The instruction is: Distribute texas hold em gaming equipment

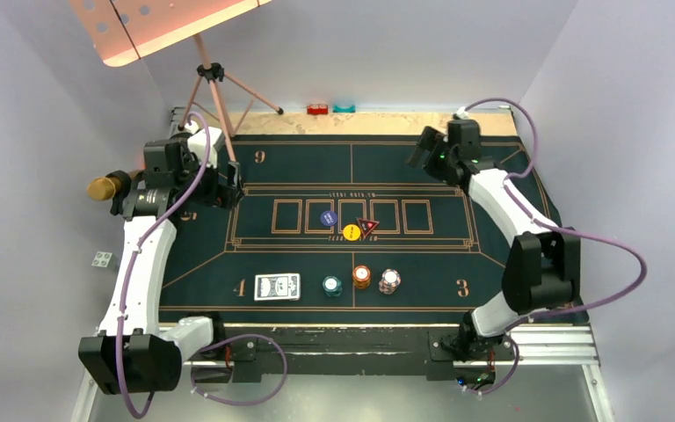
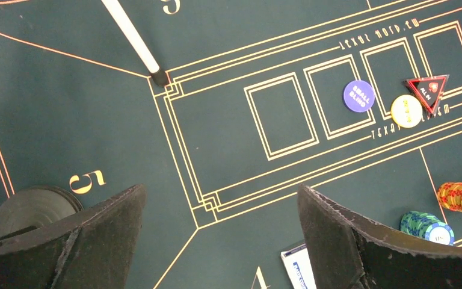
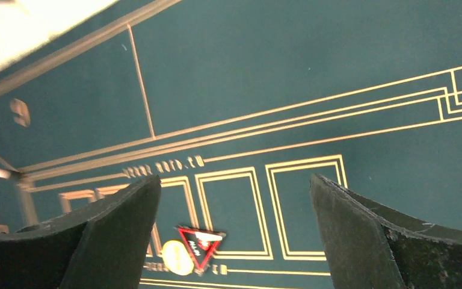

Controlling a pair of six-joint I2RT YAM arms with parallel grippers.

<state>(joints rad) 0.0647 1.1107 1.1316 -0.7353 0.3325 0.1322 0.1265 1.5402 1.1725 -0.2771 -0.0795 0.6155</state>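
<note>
A blue-and-white-backed deck of playing cards (image 1: 278,287) lies near the front of the mat. To its right stand a teal chip stack (image 1: 332,286), an orange stack (image 1: 362,277) and a white-red stack (image 1: 389,281). At mid-mat lie a blue disc (image 1: 327,217), a yellow disc (image 1: 351,232) and a red triangle marker (image 1: 367,227). My left gripper (image 1: 228,187) hovers open over the mat's left side, empty (image 2: 221,192). The blue disc (image 2: 358,96) and teal chips (image 2: 427,226) lie off to its right. My right gripper (image 1: 422,149) is open and empty at the far right (image 3: 234,180), with the triangle (image 3: 200,244) below it.
The green felt mat (image 1: 492,255) has gold lines and covers the table. A tripod (image 1: 215,88) stands at the back left corner, one leg on the mat. Small red (image 1: 317,110) and teal (image 1: 344,108) blocks sit on the back edge. A gold cylinder (image 1: 104,187) sticks out at left.
</note>
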